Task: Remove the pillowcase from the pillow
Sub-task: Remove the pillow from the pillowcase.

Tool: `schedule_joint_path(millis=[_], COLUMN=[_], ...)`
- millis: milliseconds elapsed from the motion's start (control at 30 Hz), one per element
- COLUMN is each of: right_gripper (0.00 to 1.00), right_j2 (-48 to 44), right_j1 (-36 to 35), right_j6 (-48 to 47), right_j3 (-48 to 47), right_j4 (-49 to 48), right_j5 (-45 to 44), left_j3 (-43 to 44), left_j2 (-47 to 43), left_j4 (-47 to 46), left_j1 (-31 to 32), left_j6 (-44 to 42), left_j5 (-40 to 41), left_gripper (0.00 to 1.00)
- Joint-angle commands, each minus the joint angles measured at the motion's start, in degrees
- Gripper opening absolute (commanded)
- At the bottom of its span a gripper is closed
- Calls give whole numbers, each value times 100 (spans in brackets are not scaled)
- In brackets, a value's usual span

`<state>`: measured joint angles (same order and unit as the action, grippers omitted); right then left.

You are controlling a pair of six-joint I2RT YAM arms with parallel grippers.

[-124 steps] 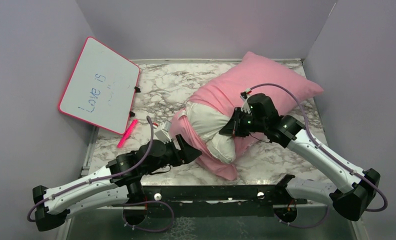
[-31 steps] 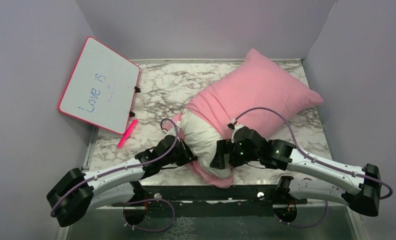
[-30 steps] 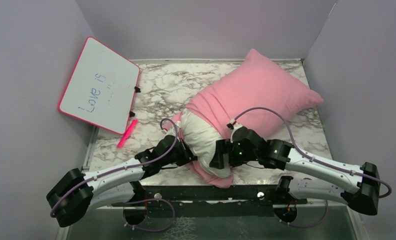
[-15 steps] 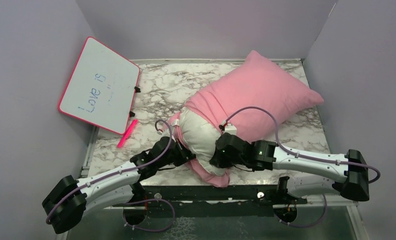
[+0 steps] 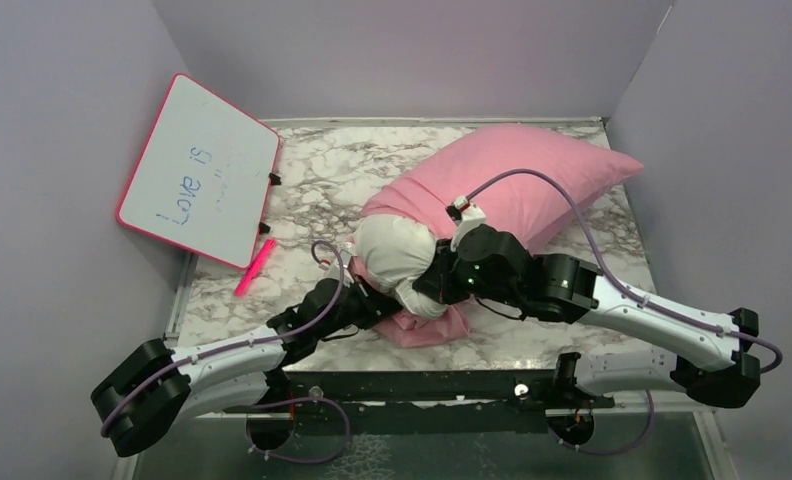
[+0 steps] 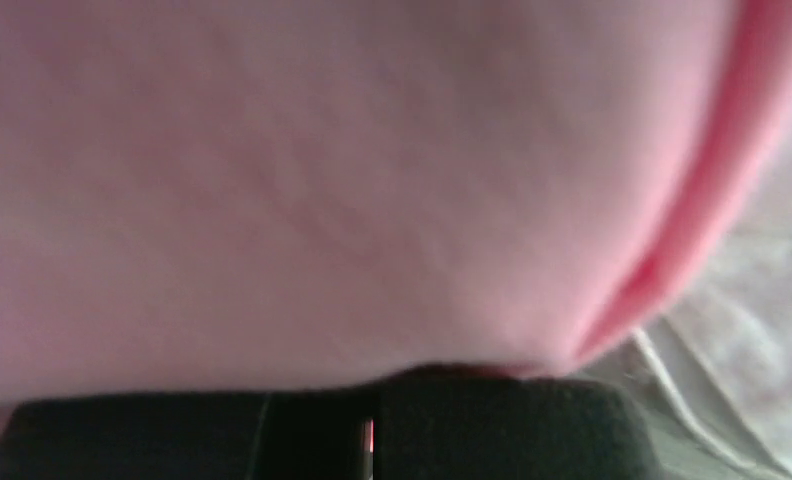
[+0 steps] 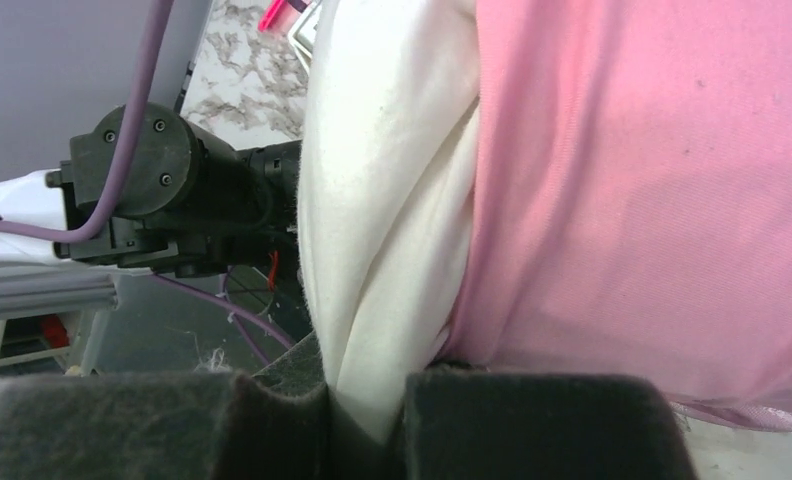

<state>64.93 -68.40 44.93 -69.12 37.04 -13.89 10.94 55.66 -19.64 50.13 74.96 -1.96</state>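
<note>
The pillow (image 5: pixel 390 250) lies mid-tabletop (image 5: pixel 312 180), its bare white end bulging toward seven o'clock. The rest sits inside the pink pillowcase (image 5: pixel 517 185), which stretches off to two o'clock. The right pincer (image 5: pixel 434 290) is clamped tight on a fold of white pillow fabric (plain in its wrist view). The left pincer (image 5: pixel 377 305) is closed on the pillowcase's bunched near end.

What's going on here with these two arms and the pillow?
The two arms are working the pillowcase onto the pillow. The right end effector pinches a fold of the pillow's bare white end, and the left end effector is shut on pink fabric at the case's open edge. Only the near end of the pillow is out; the rest sits inside the case on the marble table.
</note>
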Motion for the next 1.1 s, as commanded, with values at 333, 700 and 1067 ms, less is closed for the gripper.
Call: schedule_joint_path(millis=[333,700,1067], right_gripper=[1,1,61], right_j2=[-129,-498,-2558], right_j1=[-33,-33,-33], right_j6=[654,188,1258], right_j3=[45,84,2663], right_j4=[-2643,-753,1958], right_j5=[-454,-1207,115], left_j3=[899,782,1944], left_j2=[47,-1549,-2354], left_j4=[588,3166,5184], left_j1=[152,152,139], left_j6=[-911,-578,-1029], left_j5=[-779,687,2240], left_gripper=[16,59,78])
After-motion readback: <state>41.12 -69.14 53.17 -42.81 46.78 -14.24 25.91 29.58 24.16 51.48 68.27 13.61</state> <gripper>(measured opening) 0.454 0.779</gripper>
